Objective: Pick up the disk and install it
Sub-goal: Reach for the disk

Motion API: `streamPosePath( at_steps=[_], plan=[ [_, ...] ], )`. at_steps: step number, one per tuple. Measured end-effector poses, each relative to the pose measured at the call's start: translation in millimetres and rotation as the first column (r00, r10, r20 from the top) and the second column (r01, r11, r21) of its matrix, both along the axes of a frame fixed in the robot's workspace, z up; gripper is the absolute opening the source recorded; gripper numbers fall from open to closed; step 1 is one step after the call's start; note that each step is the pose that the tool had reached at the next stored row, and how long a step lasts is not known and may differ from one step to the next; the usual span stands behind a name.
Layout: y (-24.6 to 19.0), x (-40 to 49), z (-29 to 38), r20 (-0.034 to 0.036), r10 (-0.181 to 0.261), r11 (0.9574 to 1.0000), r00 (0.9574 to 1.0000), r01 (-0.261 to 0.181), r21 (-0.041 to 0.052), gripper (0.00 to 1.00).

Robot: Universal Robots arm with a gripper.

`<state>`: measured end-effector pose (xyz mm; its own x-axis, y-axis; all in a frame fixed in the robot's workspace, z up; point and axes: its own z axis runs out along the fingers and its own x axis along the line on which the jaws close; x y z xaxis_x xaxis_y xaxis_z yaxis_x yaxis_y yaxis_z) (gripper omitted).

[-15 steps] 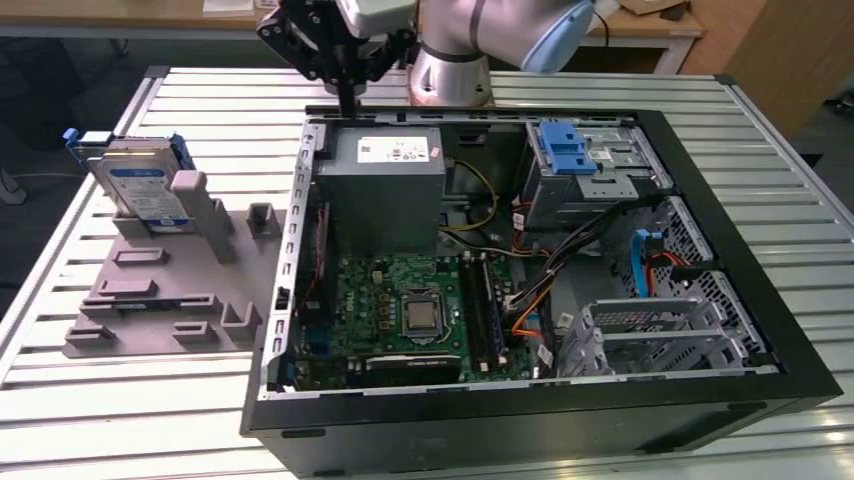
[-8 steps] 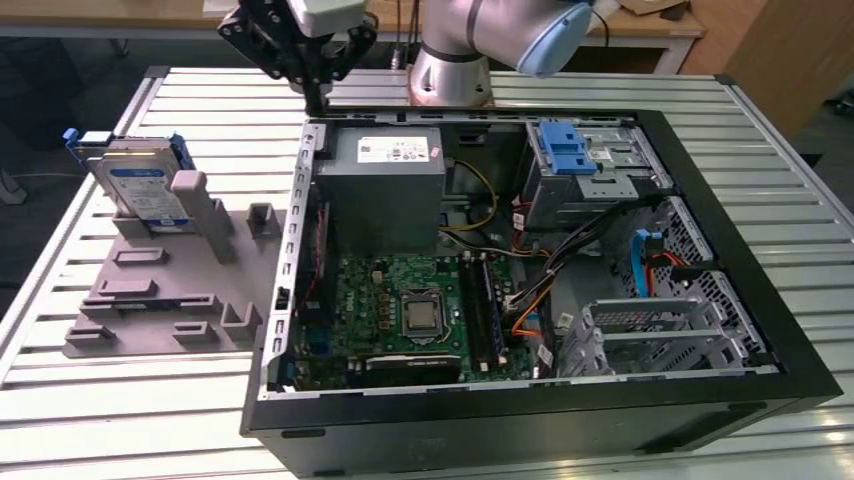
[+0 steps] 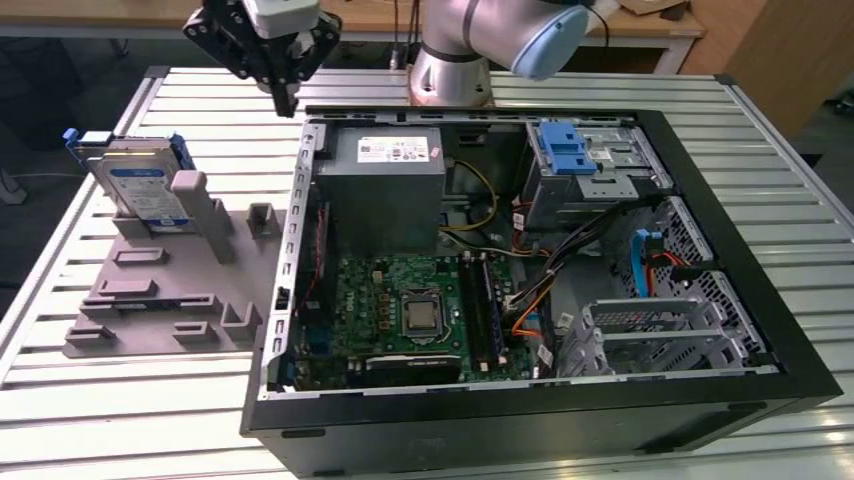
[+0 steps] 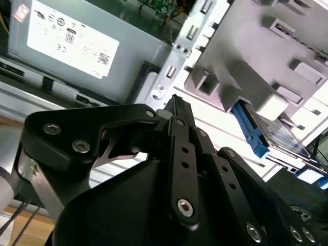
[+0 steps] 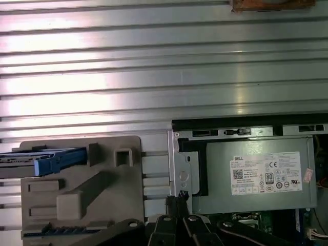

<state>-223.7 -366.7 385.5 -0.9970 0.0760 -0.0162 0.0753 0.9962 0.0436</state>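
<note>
In the exterior view the gripper was seen hanging above the slatted metal table, by the back corner of the open black computer case. Its jaws were pinched together with nothing held. The disk was parked upright in a slot of the matte grey plastic stand, well apart from the gripper. Its blue frame edge was picked up in both wrist views, along with the boxy grey power supply. The green motherboard was caught in full from outside.
</note>
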Motion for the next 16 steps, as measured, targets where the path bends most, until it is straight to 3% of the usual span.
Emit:
streamPosePath(
  at_steps=[5, 16],
  plan=[
    [3.2, -22.5, -3.2, -0.0016, 0.000, 1.0000, 1.0000, 0.000, 0.0001, 0.11],
    [4.6, -72.3, -9.0, -0.0020, 0.000, 1.0000, 1.0000, 0.000, 0.0001, 0.11]
  ],
)
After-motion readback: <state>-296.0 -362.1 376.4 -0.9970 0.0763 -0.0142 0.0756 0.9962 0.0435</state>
